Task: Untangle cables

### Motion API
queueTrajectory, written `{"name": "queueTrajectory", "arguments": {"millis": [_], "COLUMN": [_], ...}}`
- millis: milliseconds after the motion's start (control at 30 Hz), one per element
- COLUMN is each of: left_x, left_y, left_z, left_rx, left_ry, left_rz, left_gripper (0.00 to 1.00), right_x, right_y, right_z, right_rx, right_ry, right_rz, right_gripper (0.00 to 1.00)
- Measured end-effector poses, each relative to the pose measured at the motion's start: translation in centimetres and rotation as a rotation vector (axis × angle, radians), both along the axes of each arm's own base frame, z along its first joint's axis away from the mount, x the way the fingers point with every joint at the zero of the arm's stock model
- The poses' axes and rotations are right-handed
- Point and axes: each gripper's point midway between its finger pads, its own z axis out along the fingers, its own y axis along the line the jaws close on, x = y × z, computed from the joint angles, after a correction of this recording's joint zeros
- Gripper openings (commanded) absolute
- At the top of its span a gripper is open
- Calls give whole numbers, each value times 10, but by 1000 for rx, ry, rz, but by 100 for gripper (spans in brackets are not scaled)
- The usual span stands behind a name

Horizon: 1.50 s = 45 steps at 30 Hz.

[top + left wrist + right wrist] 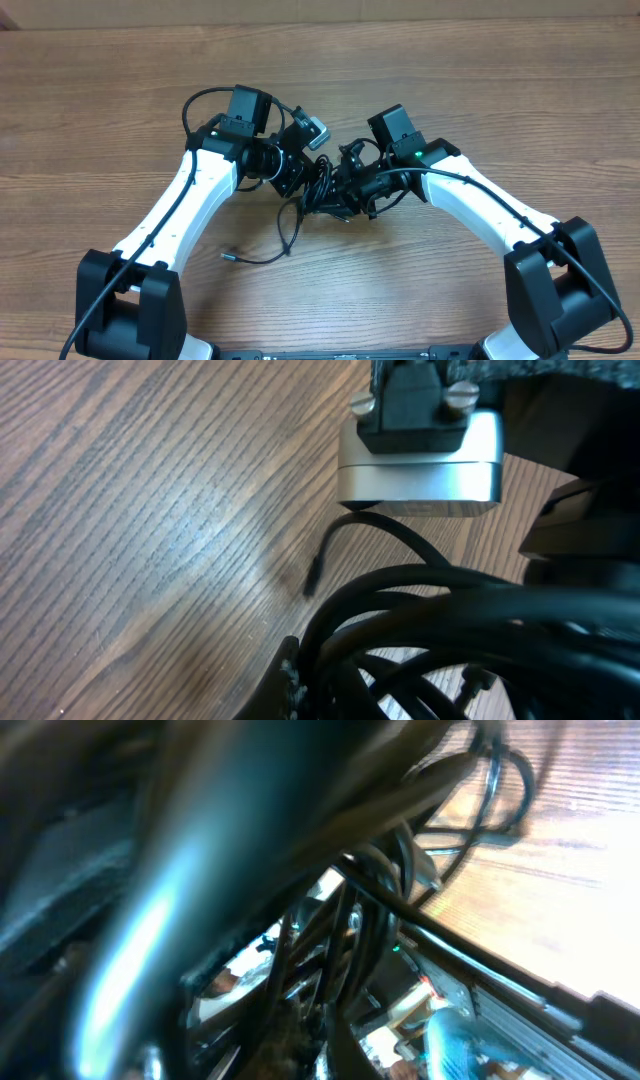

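Overhead, nearest the arm bases, one loose strand (pixel 268 261) trails over the surface (pixel 450 80), ending in a small plug (pixel 229 257). Further on, the cables (pixel 318 190) sit bunched between the left gripper (pixel 292 172) and right gripper (pixel 352 188), both sets of jaws closed tight, apparently pinching strands. By my judgement the bundle is gripped but not yet teased apart; the next move calls for drawing the arms apart slowly without tightening loops. Contact points hide under the wrists; the right wrist view is blurred, the left wrist view crops the bundle.
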Motion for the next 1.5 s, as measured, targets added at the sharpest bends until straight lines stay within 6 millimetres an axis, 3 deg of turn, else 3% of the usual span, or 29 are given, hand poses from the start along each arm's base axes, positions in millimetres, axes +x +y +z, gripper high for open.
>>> {"name": "queueTrajectory", "arguments": {"millis": [267,467,833,933,1033,1167,1300,1367,1433,1500], "left_x": [3,6,8,8,8,7,6,5,4,3], "left_y": [7,11,13,14,14,14,15,17,18,18], "left_z": [-5,-8,-9,-9,-9,-10,-11,-12,-13,-13], "left_rx": [43,71,85,85,85,87,96,105,110,111], "left_ry": [4,2,-3,-2,0,6,10,16,19,23], "left_rz": [37,66,77,79,79,78,81,83,84,84], "left_gripper": [4,4,4,4,4,4,4,4,4,4], "right_x": [-11,-18,-11,-11,-7,12,24,25,27,31], "right_y": [-6,-25,-58,-72,-93,-114,-122,-117,-112,-108], "right_z": [-5,-32,-68,-76,-84,-90,-90,-81,-70,-56], "right_rx": [-27,-200,-472,-555,-644,-704,-684,-564,-449,-318], "right_ry": [32,52,-16,-11,-7,-58,-140,-185,-228,-286], "right_rz": [22,2,-48,-61,-95,-145,-117,-54,-12,19], "right_gripper": [4,4,4,4,16,6,5,8,16,34]}}
